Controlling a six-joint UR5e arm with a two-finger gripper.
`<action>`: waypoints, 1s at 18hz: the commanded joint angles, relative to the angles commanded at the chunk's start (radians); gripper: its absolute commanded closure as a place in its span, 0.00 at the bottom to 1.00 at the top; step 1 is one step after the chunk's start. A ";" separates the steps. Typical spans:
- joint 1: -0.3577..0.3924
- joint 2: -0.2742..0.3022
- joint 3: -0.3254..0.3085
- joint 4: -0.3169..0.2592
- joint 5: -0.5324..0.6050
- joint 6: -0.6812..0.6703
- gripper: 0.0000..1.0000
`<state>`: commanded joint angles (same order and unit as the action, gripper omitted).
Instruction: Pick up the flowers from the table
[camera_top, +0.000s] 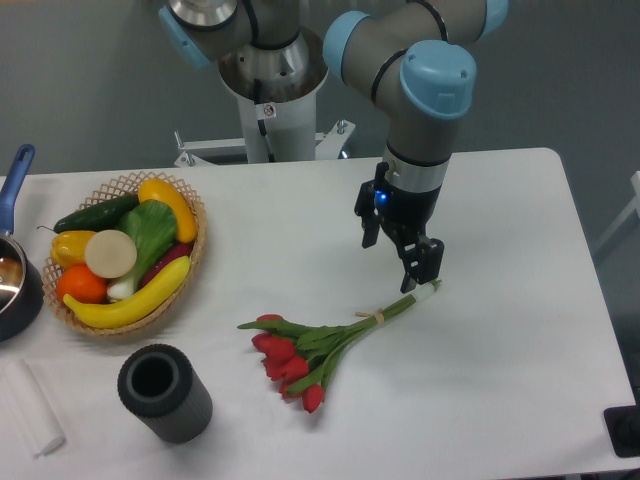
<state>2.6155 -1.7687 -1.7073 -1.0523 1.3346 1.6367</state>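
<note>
The flowers (305, 352) lie flat on the white table (510, 240), a small bunch of red tulips. Their heads point toward the front left, and the green stems run up to the right, tied with a thin band. My gripper (389, 265) hangs from the arm just over the far end of the stems, with its right finger (418, 262) directly above the cut tips. The jaws stand apart and nothing is between them.
A wicker basket (193, 262) of fruit and vegetables sits at the left. In front of it stands a black hollow cylinder (163, 393). A dark pan with a blue handle (14, 285) and a white roll (35, 420) are at the left edge. The robot base (270, 95) is behind.
</note>
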 joint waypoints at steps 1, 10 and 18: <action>0.000 0.000 -0.002 0.002 -0.002 0.005 0.00; -0.003 0.000 -0.015 0.003 -0.021 -0.006 0.00; -0.018 -0.005 -0.021 0.006 -0.020 -0.216 0.00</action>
<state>2.5971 -1.7733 -1.7288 -1.0462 1.3146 1.4208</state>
